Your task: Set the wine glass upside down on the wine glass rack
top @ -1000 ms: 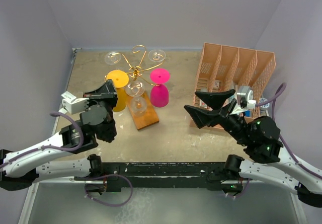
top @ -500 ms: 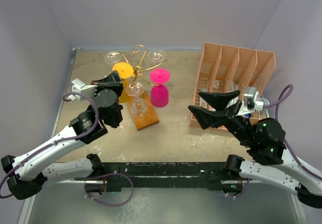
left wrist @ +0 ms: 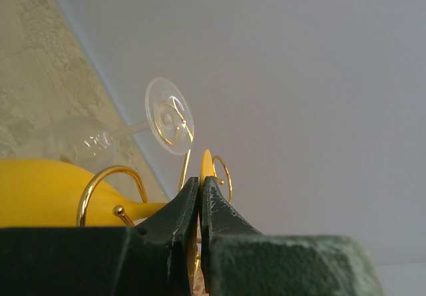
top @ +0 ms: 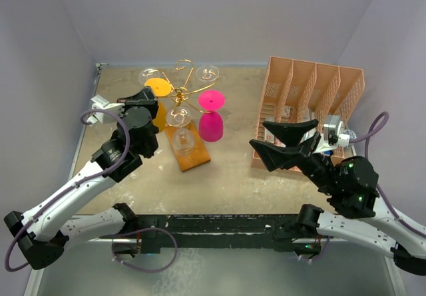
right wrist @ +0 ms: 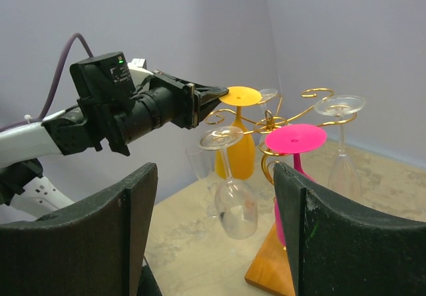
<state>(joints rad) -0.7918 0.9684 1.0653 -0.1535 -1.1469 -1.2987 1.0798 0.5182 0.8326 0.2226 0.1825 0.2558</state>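
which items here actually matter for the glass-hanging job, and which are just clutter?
In the job: yellow wine glass, gold wine glass rack, left gripper shut on the glass's foot.
Lying about: pink glass, clear glasses on the rack, salmon-pink organizer, open right gripper.

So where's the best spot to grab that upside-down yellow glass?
Probably the edge of its flat foot, coming in level from the left, as the left tool does. The yellow glass is inverted, so the thin disc sits on top and suits a narrow pinch. The bowl is wide, and the stem is left free for the gold rack.
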